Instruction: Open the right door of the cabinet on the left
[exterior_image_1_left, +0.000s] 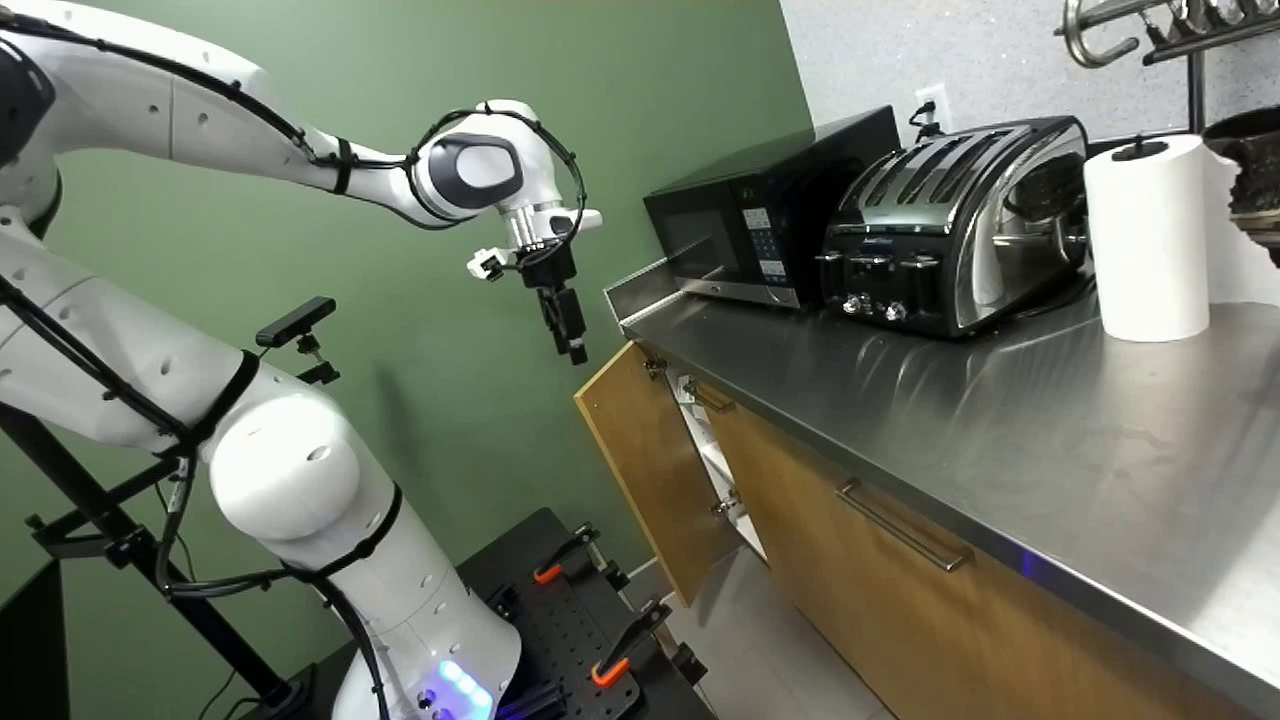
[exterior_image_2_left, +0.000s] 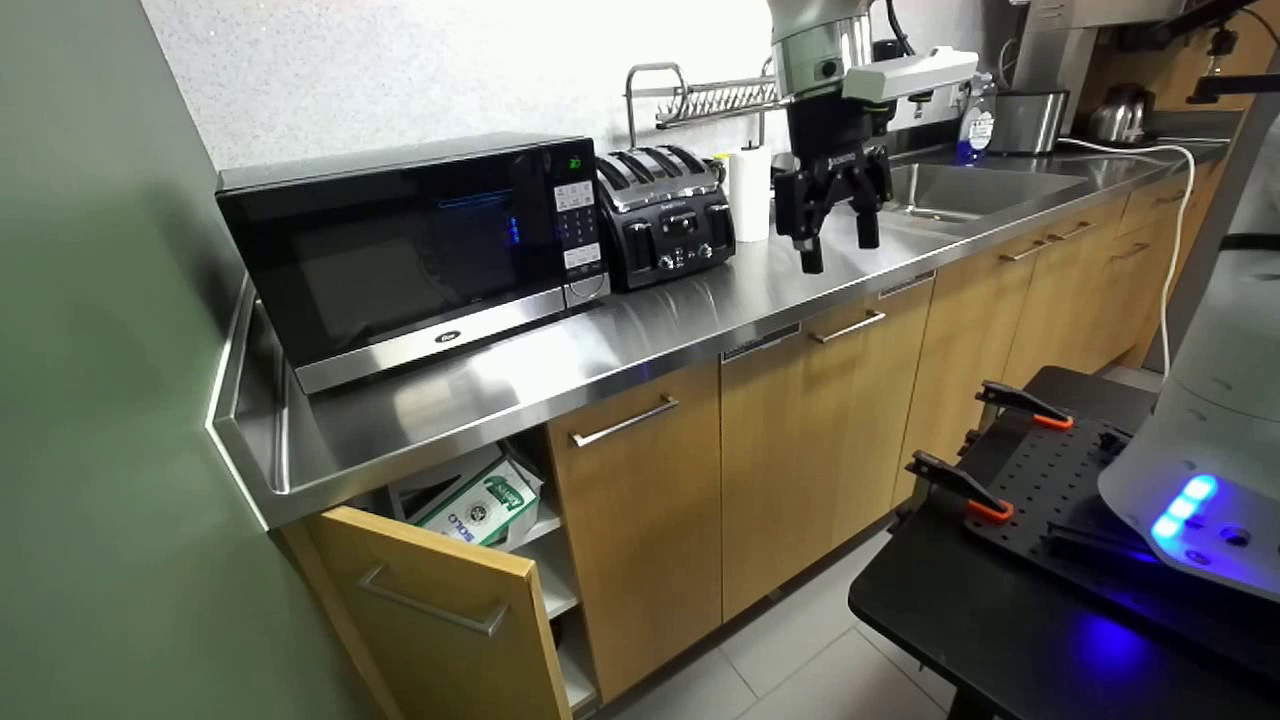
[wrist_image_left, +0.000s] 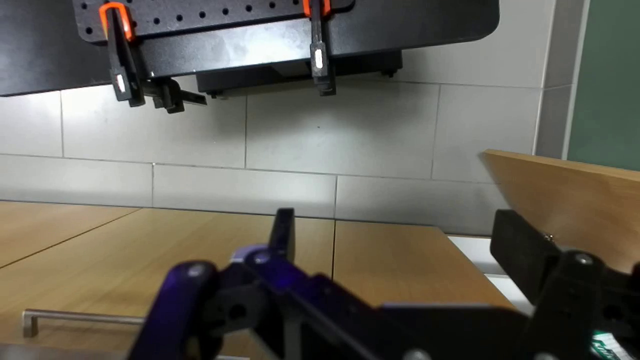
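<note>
The cabinet (exterior_image_2_left: 556, 572) stands at the end of the counter by the green wall. Its right door (exterior_image_2_left: 645, 530) is a flat light-brown panel, shut, with a silver bar handle (exterior_image_2_left: 625, 421) near the top. The right door also shows in an exterior view (exterior_image_1_left: 765, 475) and in the wrist view (wrist_image_left: 400, 260), where the gripper hides its upper part. The cabinet's left door (exterior_image_2_left: 440, 610) is swung open. My gripper (exterior_image_2_left: 840, 253) is open and empty, pointing down, apart from the doors. It also shows in an exterior view (exterior_image_1_left: 572, 352) and in the wrist view (wrist_image_left: 395, 217).
A steel countertop (exterior_image_2_left: 640, 345) runs above the doors, carrying a black microwave (exterior_image_2_left: 400, 260), a toaster (exterior_image_2_left: 665, 225) and a paper towel roll (exterior_image_1_left: 1147, 240). A wider wood front (exterior_image_2_left: 790, 450) adjoins the right door. A black robot table (exterior_image_2_left: 960, 570) with orange-tipped clamps faces the cabinets.
</note>
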